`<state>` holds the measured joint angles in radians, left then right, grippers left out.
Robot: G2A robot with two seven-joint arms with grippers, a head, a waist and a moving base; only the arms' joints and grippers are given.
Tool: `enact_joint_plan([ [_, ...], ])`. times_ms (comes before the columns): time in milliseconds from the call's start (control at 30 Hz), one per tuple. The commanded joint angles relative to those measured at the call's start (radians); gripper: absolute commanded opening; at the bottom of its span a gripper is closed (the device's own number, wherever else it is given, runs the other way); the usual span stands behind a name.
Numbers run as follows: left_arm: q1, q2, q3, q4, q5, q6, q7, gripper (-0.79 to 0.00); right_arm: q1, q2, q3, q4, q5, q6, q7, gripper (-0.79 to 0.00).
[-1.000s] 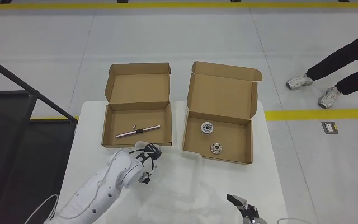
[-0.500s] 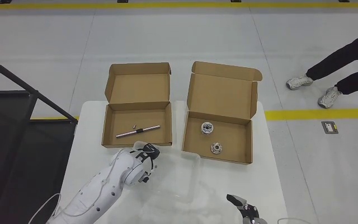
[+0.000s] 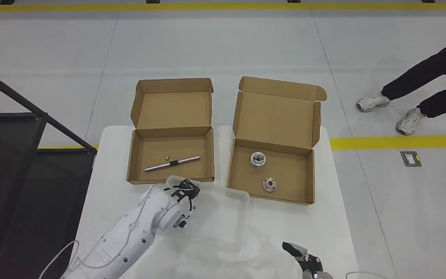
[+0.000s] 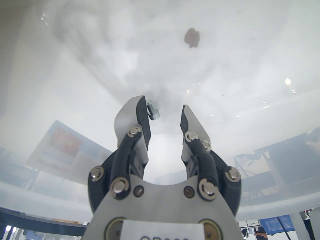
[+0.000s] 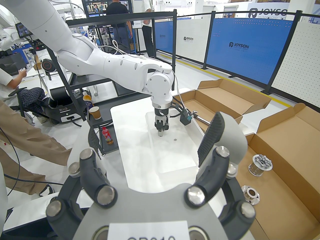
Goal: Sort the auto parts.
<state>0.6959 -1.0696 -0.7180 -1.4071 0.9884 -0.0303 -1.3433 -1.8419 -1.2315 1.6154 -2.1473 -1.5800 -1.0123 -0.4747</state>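
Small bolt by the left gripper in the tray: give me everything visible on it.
The bolt is small, silver and metal-looking, with a short threaded shank and a wider head that looks hexagonal. It seems to lie on the floor of the translucent tray. It sits between the open fingers of the left gripper, close against one finger's ribbed black pad; whether they actually touch I cannot tell. The other finger is well clear of it, so it is not clamped.
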Motion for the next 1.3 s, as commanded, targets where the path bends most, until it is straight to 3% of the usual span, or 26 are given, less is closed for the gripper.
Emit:
enact_joint_plan([
  [0,0.004,-0.001,-0.005,-0.006,-0.002,-0.003,-0.003,-0.449,0.000,0.000,0.000,0.000,0.000,0.000,0.000,0.000],
  [567,0.019,-0.011,-0.031,0.009,0.023,0.002,-0.037,-0.486,0.000,0.000,0.000,0.000,0.000,0.000,0.000,0.000],
  [833,0.023,-0.017,-0.045,0.013,0.030,0.005,-0.048,-0.566,0.000,0.000,0.000,0.000,0.000,0.000,0.000,0.000],
  [1267,0.026,-0.029,-0.054,0.037,0.045,0.003,-0.052,-0.594,0.000,0.000,0.000,0.000,0.000,0.000,0.000,0.000],
])
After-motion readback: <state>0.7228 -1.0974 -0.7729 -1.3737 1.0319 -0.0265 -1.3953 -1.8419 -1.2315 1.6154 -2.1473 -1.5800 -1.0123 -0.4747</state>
